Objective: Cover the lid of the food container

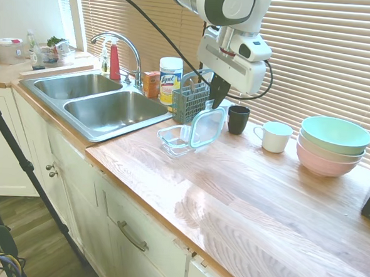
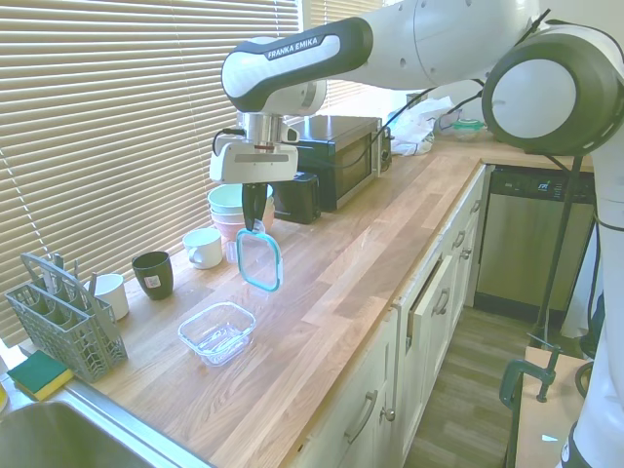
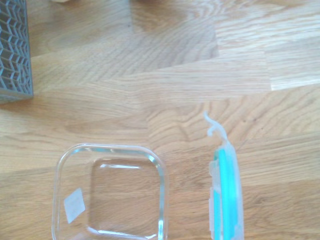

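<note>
hand (image 2: 255,226): clamped on the lid's top edge, centre-left of second exterior frame
lid (image 2: 260,261): hung on edge in the air, clear of the tabletop (image 2: 351,283), up and right of the dish
food container (image 2: 217,332): open, empty, lower left on tabletop
done: lid picked up
left: shift over dish, tip flat, lower, release

The white arm is reaching out over the counter, wrist bent straight down. The gripper (image 2: 254,226) is pointing downward, its dark fingers (image 1: 218,93) pinching the top edge of the lid (image 2: 259,261), which is hanging upright below them, off the surface.
</note>
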### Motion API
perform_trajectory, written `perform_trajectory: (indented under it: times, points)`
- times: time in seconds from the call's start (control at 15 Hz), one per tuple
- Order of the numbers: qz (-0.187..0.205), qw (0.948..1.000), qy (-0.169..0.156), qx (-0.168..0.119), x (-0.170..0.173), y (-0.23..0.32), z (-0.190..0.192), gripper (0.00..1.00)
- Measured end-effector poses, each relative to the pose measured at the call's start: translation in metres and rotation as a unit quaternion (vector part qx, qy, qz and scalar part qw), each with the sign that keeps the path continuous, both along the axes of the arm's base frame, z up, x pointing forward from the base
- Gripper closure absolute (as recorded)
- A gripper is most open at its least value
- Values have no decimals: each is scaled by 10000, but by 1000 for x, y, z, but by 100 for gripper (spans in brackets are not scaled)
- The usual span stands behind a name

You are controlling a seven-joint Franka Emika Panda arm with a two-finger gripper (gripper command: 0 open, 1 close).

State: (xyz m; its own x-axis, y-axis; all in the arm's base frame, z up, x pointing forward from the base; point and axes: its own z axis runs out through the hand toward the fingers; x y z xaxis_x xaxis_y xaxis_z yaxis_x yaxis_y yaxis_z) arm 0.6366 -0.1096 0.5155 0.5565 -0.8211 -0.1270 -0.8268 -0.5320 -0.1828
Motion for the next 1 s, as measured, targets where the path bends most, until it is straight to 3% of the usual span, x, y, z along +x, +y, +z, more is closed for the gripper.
perform_trajectory:
  times: [1.0]
  points:
    - [71,9995,178,-267,8,37,-15,100]
